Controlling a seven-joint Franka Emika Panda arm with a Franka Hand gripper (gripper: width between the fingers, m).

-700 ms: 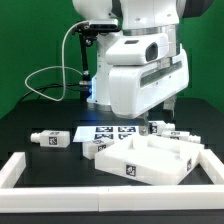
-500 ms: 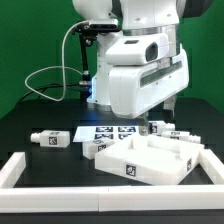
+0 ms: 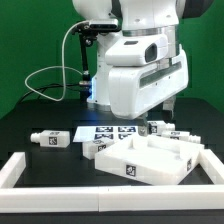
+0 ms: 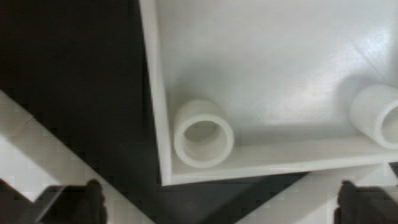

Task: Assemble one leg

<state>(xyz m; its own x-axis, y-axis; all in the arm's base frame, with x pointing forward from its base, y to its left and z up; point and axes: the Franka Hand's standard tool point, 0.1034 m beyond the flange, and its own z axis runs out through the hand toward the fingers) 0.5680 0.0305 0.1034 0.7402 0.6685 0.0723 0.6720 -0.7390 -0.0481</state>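
Note:
The large white tabletop piece [image 3: 145, 160] lies at the front middle of the table. Several small white legs with tags lie around it: one at the exterior view's left [image 3: 50, 139], one by the tabletop's left corner [image 3: 95, 148], and two at the right [image 3: 165, 128] [image 3: 186, 135]. My gripper [image 3: 152, 120] hangs low over the tabletop's back edge. In the wrist view the gripper [image 4: 221, 205] is open and empty, with dark fingertips [image 4: 71, 205] wide apart. Below it I see the tabletop's corner [image 4: 267, 60] with two round sockets [image 4: 205, 135] [image 4: 377, 112]. No leg shows in the wrist view.
The marker board [image 3: 108, 131] lies flat behind the tabletop. A white rim frame [image 3: 20, 170] borders the table at the front and both sides. A cable [image 3: 45, 75] loops behind the arm at the exterior view's left.

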